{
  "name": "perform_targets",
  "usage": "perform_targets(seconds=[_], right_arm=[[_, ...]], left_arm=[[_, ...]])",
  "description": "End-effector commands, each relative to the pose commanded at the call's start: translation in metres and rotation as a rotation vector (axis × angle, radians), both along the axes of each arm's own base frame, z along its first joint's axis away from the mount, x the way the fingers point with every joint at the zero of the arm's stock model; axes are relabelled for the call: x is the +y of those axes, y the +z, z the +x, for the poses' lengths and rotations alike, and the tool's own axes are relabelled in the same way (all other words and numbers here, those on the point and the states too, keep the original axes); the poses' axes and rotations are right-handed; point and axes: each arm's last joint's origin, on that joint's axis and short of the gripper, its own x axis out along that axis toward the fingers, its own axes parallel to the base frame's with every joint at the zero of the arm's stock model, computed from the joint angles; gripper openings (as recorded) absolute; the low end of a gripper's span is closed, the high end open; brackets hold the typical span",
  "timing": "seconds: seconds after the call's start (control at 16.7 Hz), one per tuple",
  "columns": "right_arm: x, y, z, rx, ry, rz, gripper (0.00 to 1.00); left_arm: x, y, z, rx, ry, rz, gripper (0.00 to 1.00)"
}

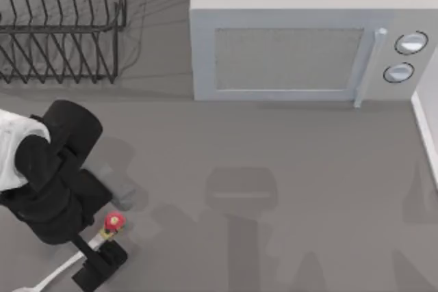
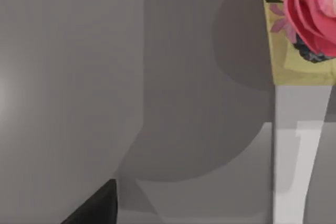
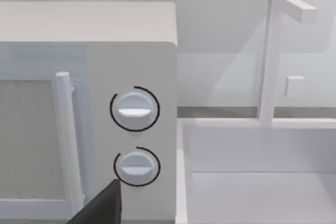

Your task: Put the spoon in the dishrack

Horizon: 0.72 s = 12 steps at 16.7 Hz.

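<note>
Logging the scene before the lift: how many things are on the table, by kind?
Utensils: 1, thin white spoon with red ornament
Racks: 1, black wire dishrack
Appliances: 1, grey microwave
Total: 3

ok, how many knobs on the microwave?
2. Both sit on the microwave's front panel at the top view's right end, beside the door handle: upper knob, lower knob just below it. None looks hidden.

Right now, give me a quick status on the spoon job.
Left hand down on the spoon, front left of table. Dishrack back left, spoon not in it yet. Microwave off to the side, path clear.
</note>
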Motion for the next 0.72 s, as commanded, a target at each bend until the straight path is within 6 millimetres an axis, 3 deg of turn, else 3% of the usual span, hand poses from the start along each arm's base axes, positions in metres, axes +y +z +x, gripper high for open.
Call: perform_targets(seconds=[0.18, 0.3, 0.48, 0.72], right_arm=[[0.0, 0.0, 0.0, 0.0, 0.0, 0.0, 1.0], [0.0, 0.0, 0.0, 0.0, 0.0, 0.0, 1.0], [0.0, 0.0, 0.0, 0.0, 0.0, 0.0, 1.0], [0.0, 0.0, 0.0, 0.0, 0.0, 0.0, 1.0]], left_arm=[[-0.003, 0.008, 0.005, -0.003, -0.006, -0.001, 0.0], [-0.007, 0.026, 0.013, -0.006, -0.011, -0.003, 0.0], [-0.01, 0.067, 0.022, 0.008, -0.011, 0.003, 0.0], [-0.009, 0.133, 0.019, 0.038, -0.01, 0.015, 0.0]])
